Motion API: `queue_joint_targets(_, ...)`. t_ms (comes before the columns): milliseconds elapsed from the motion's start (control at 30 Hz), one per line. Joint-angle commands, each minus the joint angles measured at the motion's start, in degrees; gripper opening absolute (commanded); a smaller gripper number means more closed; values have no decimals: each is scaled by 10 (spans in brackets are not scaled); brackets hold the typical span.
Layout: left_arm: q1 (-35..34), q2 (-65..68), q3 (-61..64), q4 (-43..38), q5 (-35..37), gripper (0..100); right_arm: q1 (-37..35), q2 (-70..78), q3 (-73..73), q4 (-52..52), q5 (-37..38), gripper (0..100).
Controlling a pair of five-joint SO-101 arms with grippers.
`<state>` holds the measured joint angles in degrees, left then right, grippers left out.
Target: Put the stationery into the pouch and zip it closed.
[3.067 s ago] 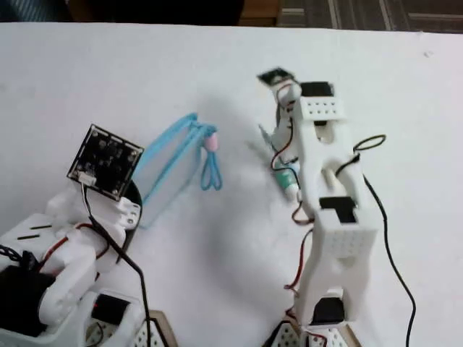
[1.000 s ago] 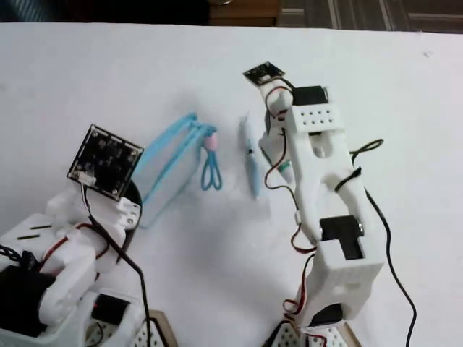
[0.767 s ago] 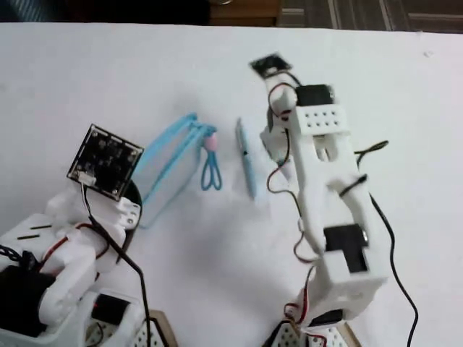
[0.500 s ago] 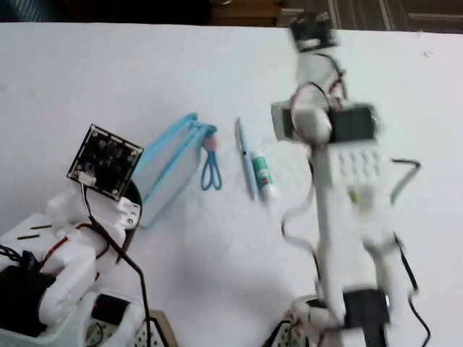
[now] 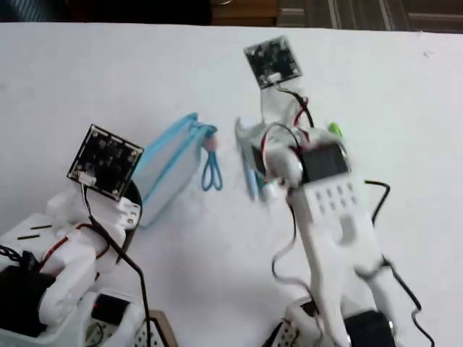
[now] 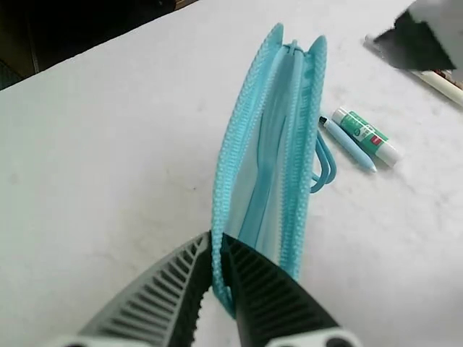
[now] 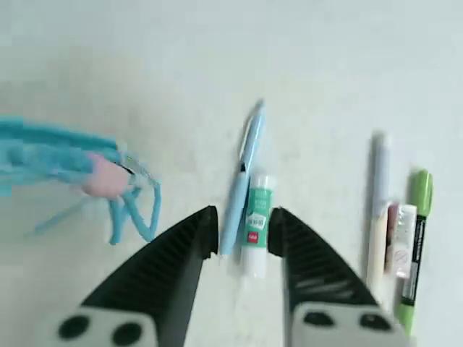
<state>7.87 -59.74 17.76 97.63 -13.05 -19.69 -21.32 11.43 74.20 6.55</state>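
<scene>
**Left fingers hold the pouch open; right fingers hang spread over the glue stick.**

Toward the counter's near left corner, my left fingers (image 6: 260, 296) are pressed together on one zipper rim of the blue pouch (image 6: 271, 166), which lies left of the counter's middle with its mouth parted. Just beyond its loop, the blue pen (image 7: 242, 173) and the glue stick (image 7: 255, 224) lie side by side, nearly touching. My right fingers (image 7: 173, 267) are spread, straddling the glue stick. I judge the pick comes next, so I want to centre on the stick alone, keep the pen outside the fingers, and come straight down before closing. A white pen (image 7: 377, 210) and a green marker (image 7: 416, 238) wait nearer the right edge. The counter (image 5: 108, 72) is plain white, and past its far edge runs a dark floor (image 5: 347, 13).
</scene>
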Motion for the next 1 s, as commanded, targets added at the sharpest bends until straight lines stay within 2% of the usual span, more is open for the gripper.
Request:
queue_joint_targets(0, -8, 10, -1, 6, 4, 24, 8, 89, 3, 24, 18, 208)
queue_joint_targets(233, -8, 12, 2, 6, 4, 24, 24, 291, -35, 24, 61, 211)
queue_joint_targets(633, -8, 12, 2, 6, 4, 24, 31, 509, -218, 25, 58, 209)
queue_joint_targets(867, -8, 12, 2, 6, 4, 24, 27, 596, -325, 28, 18, 207)
queue_joint_targets(967, -8, 12, 2, 6, 4, 24, 28, 606, -339, 37, 16, 125)
